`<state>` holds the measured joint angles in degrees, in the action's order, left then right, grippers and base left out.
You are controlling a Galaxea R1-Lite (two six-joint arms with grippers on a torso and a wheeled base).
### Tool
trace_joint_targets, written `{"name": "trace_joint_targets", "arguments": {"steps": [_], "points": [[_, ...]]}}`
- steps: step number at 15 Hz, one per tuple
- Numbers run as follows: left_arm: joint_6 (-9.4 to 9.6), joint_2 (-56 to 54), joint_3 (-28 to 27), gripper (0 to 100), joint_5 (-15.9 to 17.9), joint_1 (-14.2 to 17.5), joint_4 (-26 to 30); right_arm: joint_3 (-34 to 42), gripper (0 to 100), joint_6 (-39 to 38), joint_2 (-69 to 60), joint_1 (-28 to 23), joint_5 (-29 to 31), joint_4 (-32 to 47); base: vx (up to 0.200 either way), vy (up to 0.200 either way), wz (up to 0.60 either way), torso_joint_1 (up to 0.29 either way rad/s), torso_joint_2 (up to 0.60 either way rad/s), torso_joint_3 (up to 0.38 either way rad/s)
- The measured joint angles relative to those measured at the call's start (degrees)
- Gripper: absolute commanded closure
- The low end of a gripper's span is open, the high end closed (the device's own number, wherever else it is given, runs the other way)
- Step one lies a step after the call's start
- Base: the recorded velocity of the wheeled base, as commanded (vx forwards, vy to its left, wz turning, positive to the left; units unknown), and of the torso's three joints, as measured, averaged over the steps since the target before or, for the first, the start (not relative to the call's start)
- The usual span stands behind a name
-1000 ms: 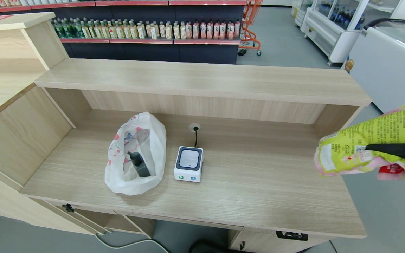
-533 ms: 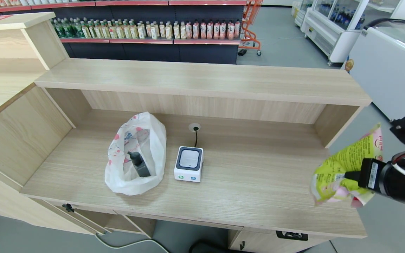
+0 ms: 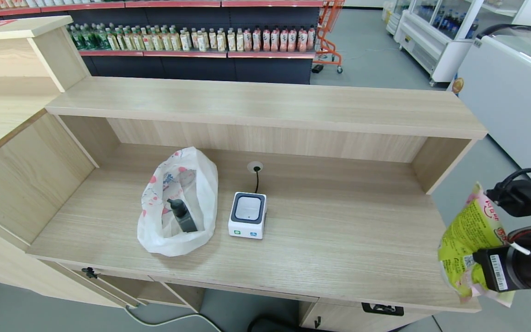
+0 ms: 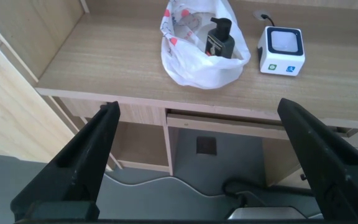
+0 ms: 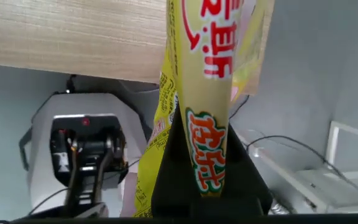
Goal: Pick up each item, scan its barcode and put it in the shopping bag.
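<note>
- Right gripper clamps a green-yellow snack packet, lower right of the head view, over the counter's right front corner.
- Left gripper spread wide, holding nothing.
- Shopping bag, dark bottle inside, lies left of centre; scanner just beside it.

Bright, even overhead light. Soft shadow fringes the shopping bag, well left of my right pincer clamping the snack pouch; counter edges bow outward.
</note>
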<state>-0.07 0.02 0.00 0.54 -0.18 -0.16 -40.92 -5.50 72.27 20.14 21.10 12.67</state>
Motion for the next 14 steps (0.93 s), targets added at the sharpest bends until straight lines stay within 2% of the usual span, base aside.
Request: {"name": "trace_joint_targets", "arguments": {"steps": [2, 4, 5, 8, 10, 14], "points": [[0.00, 0.0, 0.0, 0, 0.0, 0.0, 0.0, -0.1, 100, 1.7, -0.6, -0.2, -1.9, -2.4, 0.000, 0.000, 0.00, 0.000, 0.00, 0.000], [0.00, 0.0, 0.0, 0, 0.0, 0.0, 0.0, 0.4, 100, 3.7, -1.4, -1.1, -8.7, -6.2, 0.000, 0.000, 0.00, 0.000, 0.00, 0.000], [0.00, 0.0, 0.0, 0, 0.0, 0.0, 0.0, 0.6, 100, 7.8, -2.2, -1.3, -12.5, -7.9, 0.000, 0.000, 0.00, 0.000, 0.00, 0.000], [0.00, 0.0, 0.0, 0, 0.0, 0.0, 0.0, 1.5, 100, 26.2, -3.9, -3.4, -23.6, -13.9, 0.000, 0.000, 0.00, 0.000, 0.00, 0.000], [0.00, 0.0, 0.0, 0, 0.0, 0.0, 0.0, 1.6, 100, 36.4, -3.3, -5.8, -25.1, -18.5, 0.000, 0.000, 0.00, 0.000, 0.00, 0.000], [0.02, 0.0, 0.0, 0, 0.0, 0.0, 0.0, 1.6, 100, 49.0, -1.4, -7.3, -25.5, -22.5, 0.000, 0.000, 0.00, 0.000, 0.00, 0.000]]}}
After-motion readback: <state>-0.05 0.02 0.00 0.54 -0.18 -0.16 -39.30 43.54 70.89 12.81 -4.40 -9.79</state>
